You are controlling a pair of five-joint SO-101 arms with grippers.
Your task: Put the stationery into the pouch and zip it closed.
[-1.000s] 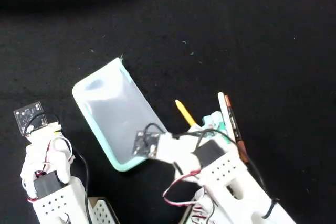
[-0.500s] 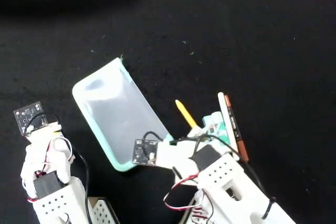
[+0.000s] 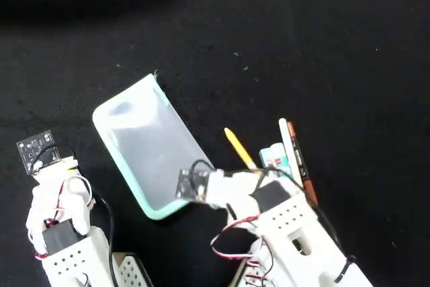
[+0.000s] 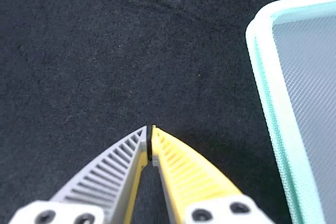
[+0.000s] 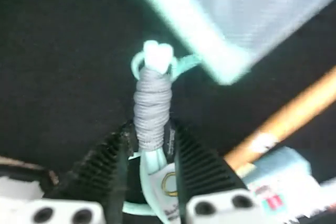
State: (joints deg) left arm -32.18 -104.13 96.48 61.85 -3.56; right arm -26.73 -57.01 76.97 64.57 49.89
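Done: nothing packed yet, I'd say; the translucent mint-edged mesh pouch [image 3: 144, 144] lies flat on the black table [image 3: 302, 52].
Left: yellow pencil [image 3: 238, 146], white pen [image 3: 289, 140], brown pen [image 3: 300, 160] and mint eraser block [image 3: 274, 158] lie just beside the right fingers [image 5: 181, 140]; then zipping.
Right fingers: pinching the grey-wrapped zip pull cord [image 5: 152, 98].
Left fingers [image 4: 153, 136]: pressed together, empty, beside the pouch's edge.
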